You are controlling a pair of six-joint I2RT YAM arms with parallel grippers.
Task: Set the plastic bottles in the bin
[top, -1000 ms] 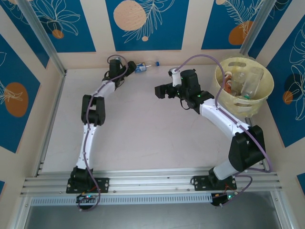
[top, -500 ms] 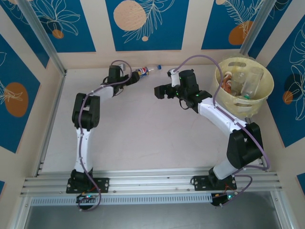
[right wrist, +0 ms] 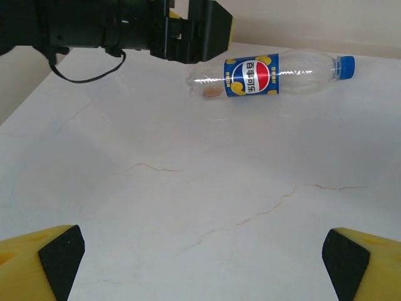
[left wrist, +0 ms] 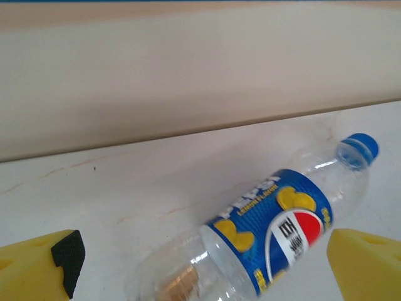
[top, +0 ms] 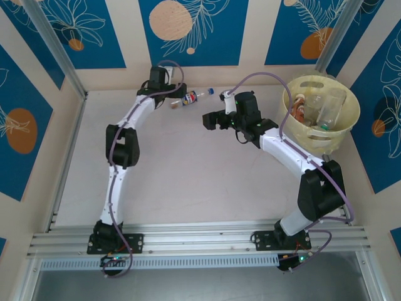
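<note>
Bottle [top: 193, 96] – clear, with a blue label and blue cap – lies on its side on the table [top: 188, 182] close to the back wall, cap pointing toward the bin [top: 332, 144]. The left gripper [top: 174, 100] sits just beside its base end. In the left wrist view the gripper [left wrist: 200, 273] has its jaws spread fully wide, one yellow finger [left wrist: 34, 266] low at the left and the other at the right, and the bottle [left wrist: 269, 229] lies slantwise between them, touching neither. It holds nothing.

The right gripper [top: 210, 119] hangs over bare table, well apart from the bottle and facing it. Its own view shows the gripper [right wrist: 200, 266] with jaws just as wide and nothing between them but table – the bottle [right wrist: 276, 73] lies far ahead, with the left gripper [right wrist: 194, 31] just behind its base.

The bin stands at the table's far right corner, beside the right arm, with several bottles [top: 326, 110] already inside.
</note>
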